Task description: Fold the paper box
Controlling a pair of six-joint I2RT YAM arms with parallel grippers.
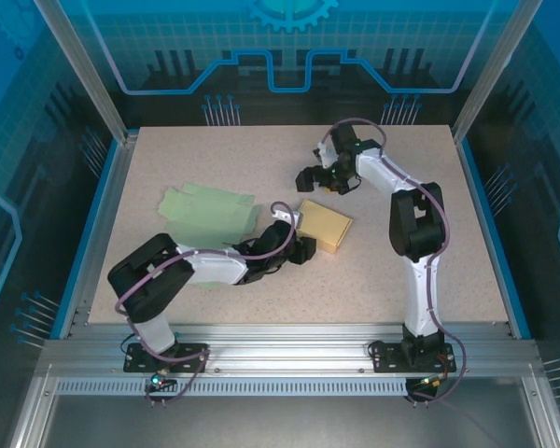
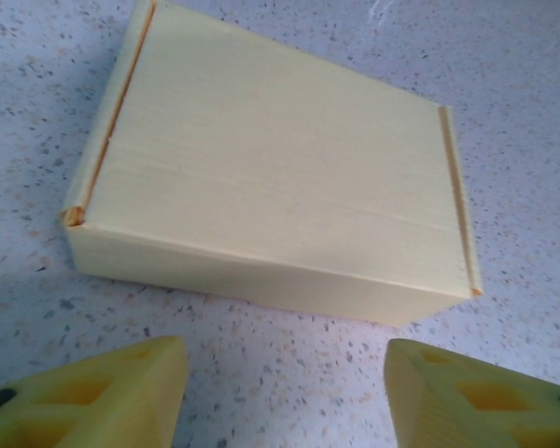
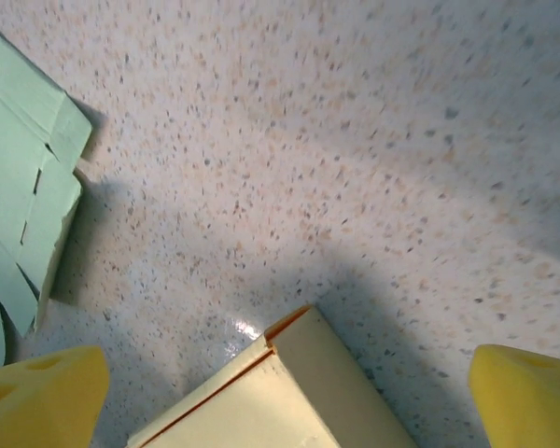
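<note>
Yellow paper box [image 1: 324, 225] [image 2: 271, 196] lying closed and flat on the speckled table [image 1: 429, 261], lid down, with a thin orange seam showing along its side edges. Left gripper [image 1: 299, 246] [image 2: 285, 392] sits low at the near-left side of the box, its jaws released and apart, with bare table between its fingertips [image 2: 121, 392] and nothing held. Right gripper [image 1: 310, 177] hangs above the far-left side of the box, jaws spread wide and empty; its fingertips [image 3: 47, 392] frame one box corner [image 3: 280, 392] from above without touching it. A flat green box blank [image 1: 210, 213] [image 3: 23, 215] lies unfolded to the left of the box, apart from it.

By its shape the yellow box appears fully folded. Hazards from here, as judged:

- With neither gripper pressing on the box, the paper's springiness could lift the lid or pull a tucked flap out; whether the flaps are locked cannot be told.
- The left fingers are near the box wall, so a forward or sideways drift while pulling away would shove the light box across the table or dent its edge.
- The left arm reaches over the green blank, so a sweeping retreat could drag or crease it
</note>
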